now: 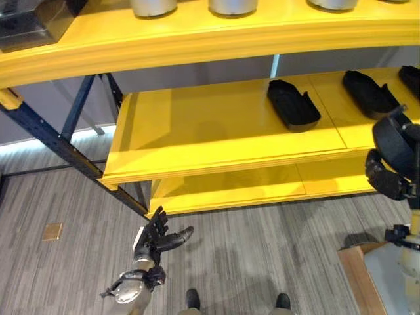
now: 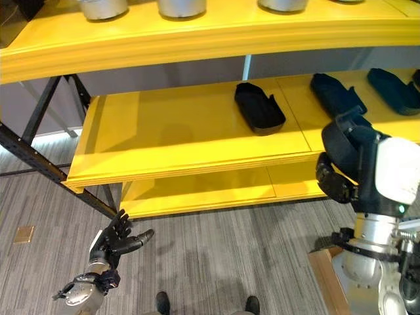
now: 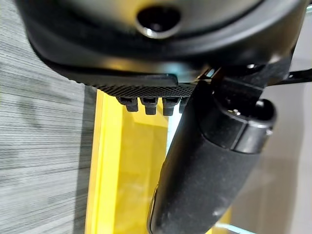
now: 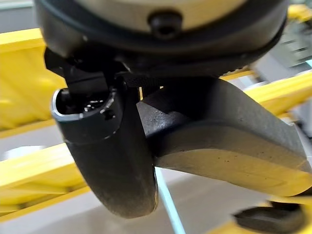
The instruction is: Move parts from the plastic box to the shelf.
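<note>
Three black moulded parts lie on the yellow middle shelf point(image 1: 197, 131): one near its centre point(image 1: 292, 104), one further right point(image 1: 369, 93), one at the right edge point(image 1: 410, 79). My right hand point(image 2: 336, 180) is raised in front of the shelf's right end. Its thumb point(image 4: 112, 161) is curled against a dark grey part point(image 4: 229, 141) held under the palm. My left hand point(image 1: 156, 237) hangs low at the lower left over the floor, fingers spread and holding nothing. Its thumb point(image 3: 204, 175) shows against the yellow shelf edge.
A top shelf point(image 1: 197, 36) carries metal cylinders point(image 1: 154, 5). Beneath the middle shelf sits a lower yellow shelf point(image 1: 230, 190). A dark blue diagonal strut point(image 1: 59, 141) runs at the left. A wooden-edged surface point(image 1: 357, 275) is at the bottom right.
</note>
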